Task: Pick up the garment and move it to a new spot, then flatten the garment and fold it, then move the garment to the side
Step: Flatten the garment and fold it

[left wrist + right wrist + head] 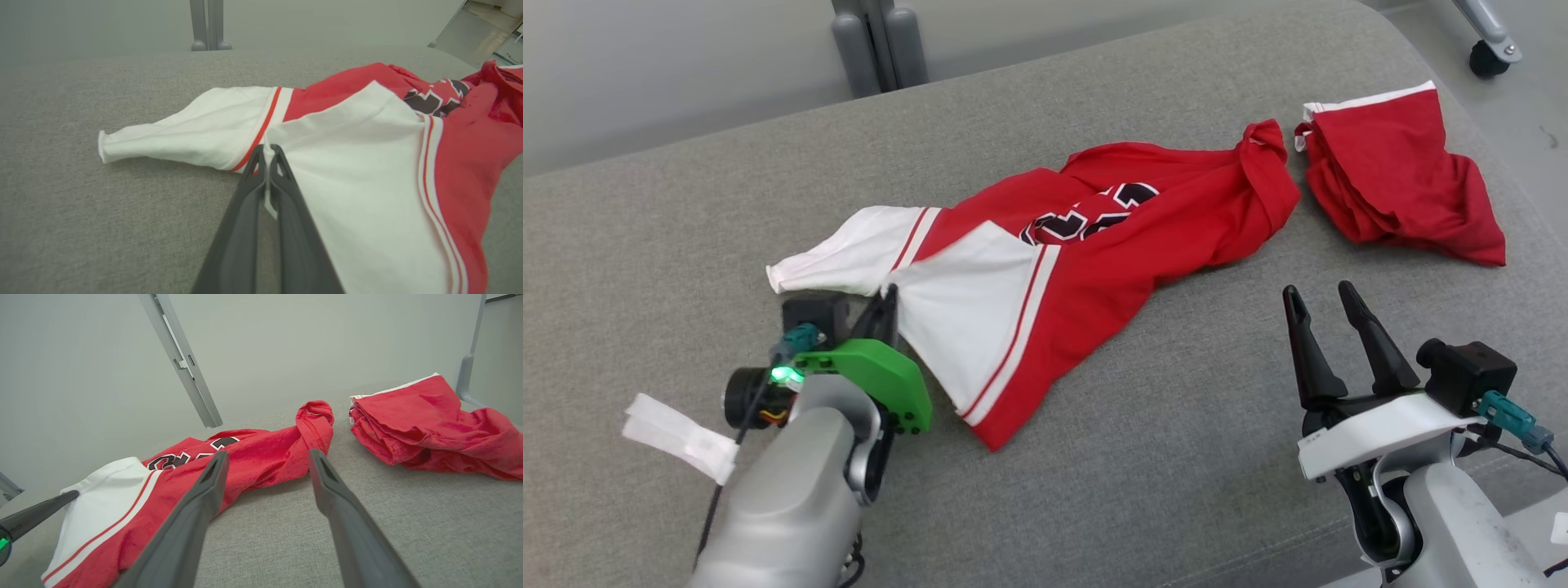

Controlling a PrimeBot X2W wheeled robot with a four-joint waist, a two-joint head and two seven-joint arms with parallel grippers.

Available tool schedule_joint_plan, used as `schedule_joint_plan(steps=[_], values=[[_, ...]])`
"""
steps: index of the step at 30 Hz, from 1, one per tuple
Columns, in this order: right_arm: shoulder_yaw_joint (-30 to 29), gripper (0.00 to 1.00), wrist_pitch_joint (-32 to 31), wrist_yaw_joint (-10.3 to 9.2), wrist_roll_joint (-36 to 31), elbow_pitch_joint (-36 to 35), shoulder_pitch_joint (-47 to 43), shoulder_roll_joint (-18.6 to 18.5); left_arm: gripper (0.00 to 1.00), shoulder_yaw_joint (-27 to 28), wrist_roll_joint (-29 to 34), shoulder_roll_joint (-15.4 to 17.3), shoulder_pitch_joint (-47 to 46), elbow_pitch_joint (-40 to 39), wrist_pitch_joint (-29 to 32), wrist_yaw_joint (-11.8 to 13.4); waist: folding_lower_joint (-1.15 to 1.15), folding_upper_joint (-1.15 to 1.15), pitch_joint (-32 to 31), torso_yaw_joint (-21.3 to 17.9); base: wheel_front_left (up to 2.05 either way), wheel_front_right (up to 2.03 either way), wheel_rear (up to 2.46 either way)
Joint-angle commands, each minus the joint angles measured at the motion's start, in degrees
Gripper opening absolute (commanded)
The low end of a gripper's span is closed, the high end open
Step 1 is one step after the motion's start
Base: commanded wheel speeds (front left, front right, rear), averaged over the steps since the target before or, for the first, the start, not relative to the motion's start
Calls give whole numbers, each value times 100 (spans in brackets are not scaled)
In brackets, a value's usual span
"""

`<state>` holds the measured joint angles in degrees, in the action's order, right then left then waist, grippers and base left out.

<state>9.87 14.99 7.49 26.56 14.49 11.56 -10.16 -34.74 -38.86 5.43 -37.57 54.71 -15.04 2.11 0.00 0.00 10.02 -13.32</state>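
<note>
The garment (1086,245) is a red shirt with white sleeves and black lettering, lying crumpled across the grey cushion. My left gripper (890,296) is shut on the white edge of the garment (359,171) where the two white sleeves meet; the left wrist view has cloth pinched between the closed fingers (267,153). My right gripper (1316,292) stands open near the front right, above bare cushion and short of the garment (261,465), with nothing between its fingers (208,482). The left gripper's fingers also reach into the right wrist view at the lower left, touching the white cloth.
A second red cloth (1401,175) lies bunched at the back right, close to the garment's collar end. A white tag (678,437) sticks out beside my left arm. The grey cushion (1176,425) stretches wide; grey metal posts (878,45) stand behind it.
</note>
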Motion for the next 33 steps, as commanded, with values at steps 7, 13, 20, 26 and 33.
schedule_joint_plan(steps=[7, 13, 20, 26, 33], values=[[-1, 100, 25, 0, -55, 90, -108, 172, 0, 566, 613, 616, -185, -882, -17, -33, 0, 0, -359, 185, 0, 0, 0], [111, 100, 25, 0, -78, 286, -34, 312, 0, 925, 1173, 1066, -734, -1390, -17, -65, 0, 0, -611, 144, 0, 0, 0], [26, 100, 24, 0, -88, 347, -58, 429, 0, 1321, 1882, 1275, -1380, -2347, -9, -229, 0, 0, -721, 168, 0, 0, 0], [-82, 100, 21, 0, -102, 366, -202, 507, 0, 835, 2369, 1234, -625, -2856, -10, -592, 0, 0, -715, 366, 0, 0, 0], [-311, 100, 22, 0, -150, 483, -338, 563, 0, -351, 2627, 1266, 1110, -3050, 14, -870, 0, 0, -871, 794, 0, 0, 0]])
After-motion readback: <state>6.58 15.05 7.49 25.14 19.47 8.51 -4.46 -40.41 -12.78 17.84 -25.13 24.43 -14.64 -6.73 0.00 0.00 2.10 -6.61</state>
